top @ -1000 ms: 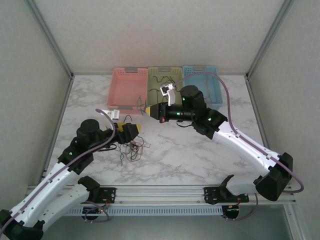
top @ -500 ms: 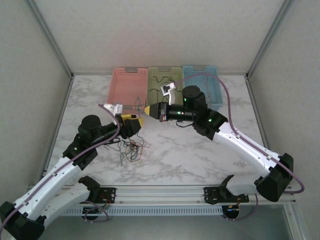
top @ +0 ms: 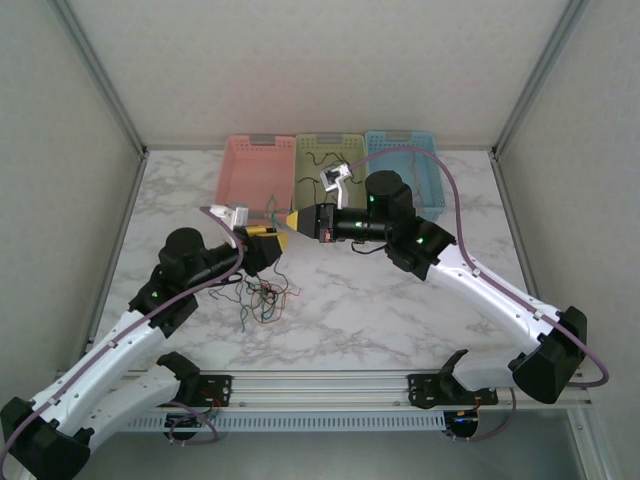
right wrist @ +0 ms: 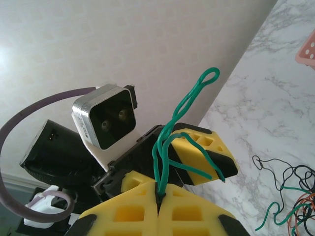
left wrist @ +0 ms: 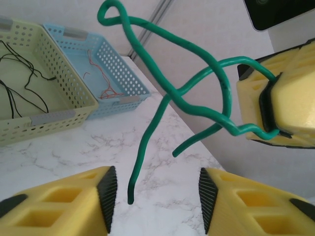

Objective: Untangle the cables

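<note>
While aloft, green cable (left wrist: 142, 147) in right pincer (right wrist: 158, 200).

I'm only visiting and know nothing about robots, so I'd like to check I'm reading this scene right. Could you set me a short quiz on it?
1. True or false: the right gripper is shut on the green cable.
2. What colour are the wires in the yellow basket? A red, B black, C white.
3. Fill in: the green cable's loose end hangs between the fingers of the left gripper, which is ____.

Key: 1 true; 2 B; 3 open.
</note>
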You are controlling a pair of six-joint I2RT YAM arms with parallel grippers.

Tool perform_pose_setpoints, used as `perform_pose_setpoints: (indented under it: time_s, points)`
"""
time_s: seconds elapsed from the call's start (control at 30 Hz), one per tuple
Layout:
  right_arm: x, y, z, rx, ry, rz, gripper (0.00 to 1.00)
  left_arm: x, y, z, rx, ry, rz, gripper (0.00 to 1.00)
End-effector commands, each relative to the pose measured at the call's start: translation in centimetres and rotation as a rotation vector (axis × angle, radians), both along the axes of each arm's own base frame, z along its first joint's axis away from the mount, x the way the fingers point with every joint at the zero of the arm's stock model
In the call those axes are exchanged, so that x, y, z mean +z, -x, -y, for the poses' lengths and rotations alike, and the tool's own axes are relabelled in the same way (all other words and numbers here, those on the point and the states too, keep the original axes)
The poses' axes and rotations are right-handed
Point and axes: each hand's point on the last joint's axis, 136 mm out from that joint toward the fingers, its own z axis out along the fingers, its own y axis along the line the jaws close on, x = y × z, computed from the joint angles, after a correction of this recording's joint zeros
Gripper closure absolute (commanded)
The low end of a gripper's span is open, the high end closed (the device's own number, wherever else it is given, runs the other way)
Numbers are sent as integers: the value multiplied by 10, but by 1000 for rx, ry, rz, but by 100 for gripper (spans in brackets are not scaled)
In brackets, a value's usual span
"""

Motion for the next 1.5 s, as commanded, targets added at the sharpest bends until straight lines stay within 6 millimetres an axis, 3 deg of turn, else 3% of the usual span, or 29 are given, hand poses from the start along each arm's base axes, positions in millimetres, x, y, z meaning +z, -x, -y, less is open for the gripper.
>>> perform_pose_setpoints:
  time_s: [0.0,0.23,0.4,0.7,0.9,1.17,1.2,1.23,1.3,1.37,1.4,1.47]
  points:
    - [13,5,4,17,-33,16,100,11,0,1,-12,9,42,66]
    - [15,7,5,19,-36,18,100,4,-4,-4,31,-15,20,100]
    - [16,7,12,7,-6,34,100,-5,-12,-21,135,-62,-10,100]
    - [9,0,45,-23,70,24,100,-22,-18,-67,367,-185,-48,100]
    - [1,6,45,32,102,6,100,-20,-16,-70,380,-185,-43,100]
    - [1,-2,40,20,91,24,100,-20,-16,-68,372,-175,-59,100]
    - [1,-6,39,9,89,30,100,-21,-17,-68,371,-175,-68,97]
    - [2,-11,37,-6,84,38,100,-20,-17,-68,374,-175,-76,84]
    - [4,-20,31,-20,77,52,100,-22,-17,-67,371,-184,-88,79]
    - [0,-33,24,-38,88,52,100,-25,-17,-67,368,-189,-95,85]
    - [-3,-41,21,-55,97,51,100,-25,-17,-67,371,-189,-94,96]
    - [-11,-54,17,-85,125,57,100,-24,-21,-72,406,-189,-97,100]
